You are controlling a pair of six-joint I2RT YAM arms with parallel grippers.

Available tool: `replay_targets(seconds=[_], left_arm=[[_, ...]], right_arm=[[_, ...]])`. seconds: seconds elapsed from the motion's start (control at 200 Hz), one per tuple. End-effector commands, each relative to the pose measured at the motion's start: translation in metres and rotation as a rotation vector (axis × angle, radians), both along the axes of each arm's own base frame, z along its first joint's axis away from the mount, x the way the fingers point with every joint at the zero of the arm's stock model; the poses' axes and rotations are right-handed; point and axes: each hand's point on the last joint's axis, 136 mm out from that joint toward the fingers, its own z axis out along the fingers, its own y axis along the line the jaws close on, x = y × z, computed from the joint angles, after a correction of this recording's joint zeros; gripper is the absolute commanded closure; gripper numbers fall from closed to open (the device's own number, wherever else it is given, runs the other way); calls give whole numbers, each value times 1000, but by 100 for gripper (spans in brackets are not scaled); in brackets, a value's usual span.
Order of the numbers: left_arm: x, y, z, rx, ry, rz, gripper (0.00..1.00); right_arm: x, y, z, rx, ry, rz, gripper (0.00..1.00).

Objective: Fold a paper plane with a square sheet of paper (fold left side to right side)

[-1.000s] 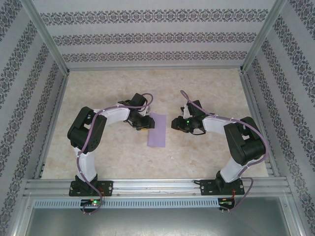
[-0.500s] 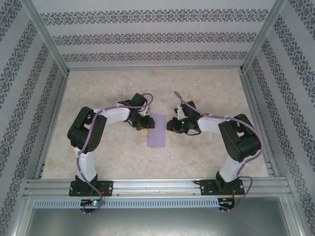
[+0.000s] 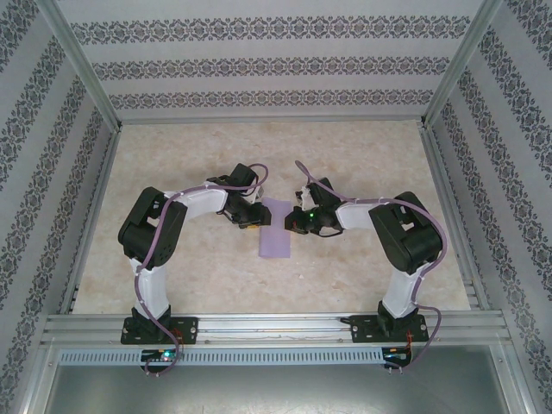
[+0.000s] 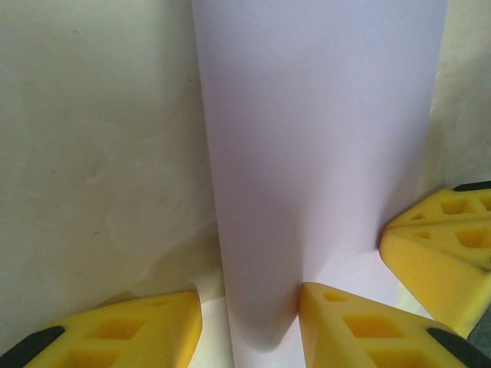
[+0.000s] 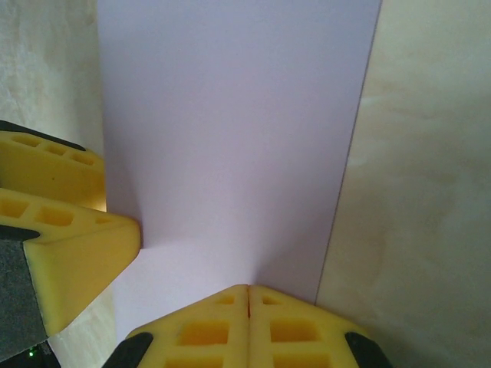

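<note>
Top: square sheet of paper [image 3: 275,228], folded to narrow strip, mid-bench [image 3: 362,155], long axis near-far. Left pincer [image 3: 251,222] at its left edge, right pincer [image 3: 293,224] at its right edge.
Left wrist: pincer released, straddling rounded fold.
Right wrist: pincer clenched, tips on sheet.

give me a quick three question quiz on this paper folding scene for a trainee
1. True or false: the right tool has its jaws shut.
2. Where does the paper lie in the top view? A) between the two tools B) left of both tools C) right of both tools
3. Short answer: does the left tool have its fingers apart or together?
Key: 1 true; 2 A; 3 apart.
</note>
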Motion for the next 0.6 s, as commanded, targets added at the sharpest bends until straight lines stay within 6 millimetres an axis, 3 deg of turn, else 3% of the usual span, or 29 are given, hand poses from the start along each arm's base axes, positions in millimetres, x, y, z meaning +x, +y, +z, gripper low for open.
replay_targets(seconds=[0.0,0.155,0.385,0.595], left_arm=[[-17,20,-73,156,41,1,57],[-5,15,-44,119,-25,11,53],[14,23,19,99,-173,33,46],[15,24,64,42,-277,31,44]], right_arm=[[-9,-5,-22,-72,55,2,100],[-20,-14,-39,-141,100,17,100],[-28,-24,-52,-213,130,21,100],[-30,-25,-58,-231,144,28,100]])
